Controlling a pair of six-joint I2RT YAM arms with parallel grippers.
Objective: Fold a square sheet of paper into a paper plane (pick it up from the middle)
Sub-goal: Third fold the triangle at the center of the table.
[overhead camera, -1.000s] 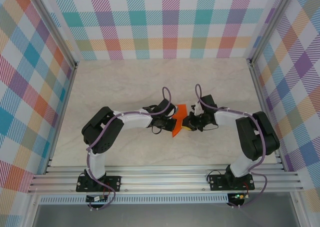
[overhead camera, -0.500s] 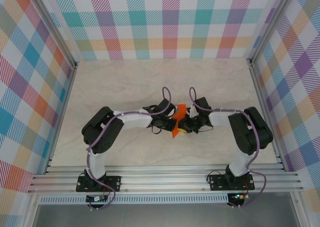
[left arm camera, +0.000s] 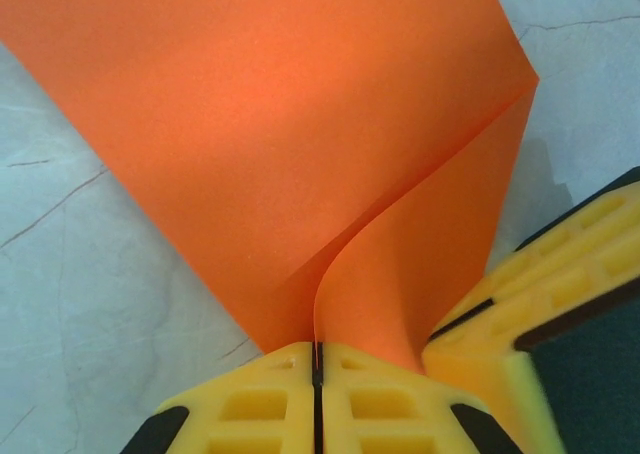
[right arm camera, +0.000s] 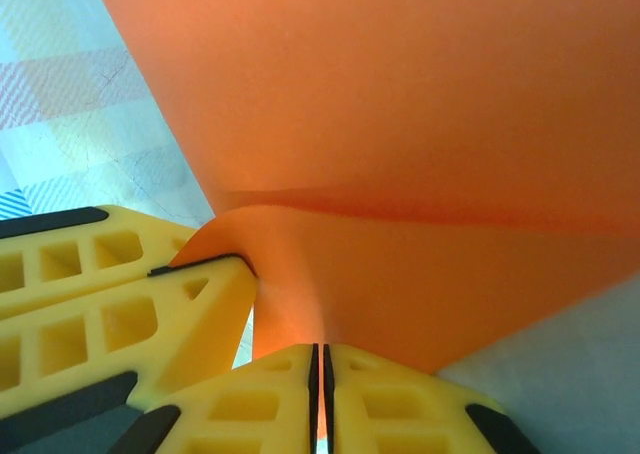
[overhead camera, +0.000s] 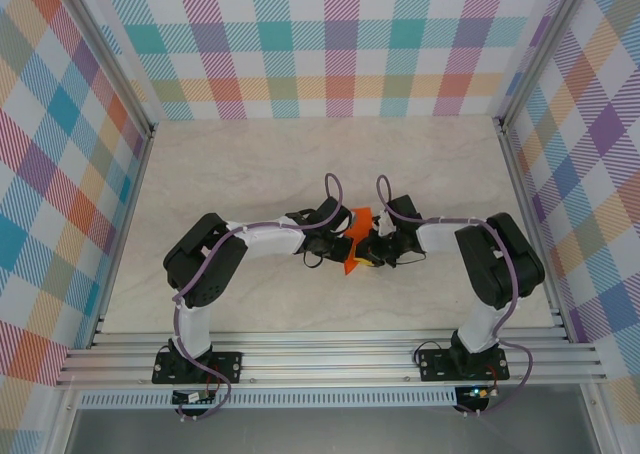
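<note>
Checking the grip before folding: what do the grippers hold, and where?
The orange sheet: left gripper and right gripper each pinch its edge, side by side.

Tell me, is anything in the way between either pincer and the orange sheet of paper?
Nothing visible stands in the way. The left pincer and the right pincer are each shut on the orange sheet, gripping it close beside each other, and the paper curves up between them.

Bright orange sheet of paper [left arm camera: 300,124], yellow-and-black left tool [left arm camera: 316,359] and right tool [right arm camera: 320,359], cream marbled counter [overhead camera: 250,164], pastel plaid walls [overhead camera: 330,44] at twelve o'clock, white-and-black arms [overhead camera: 270,239], purple cables [overhead camera: 333,186]
</note>
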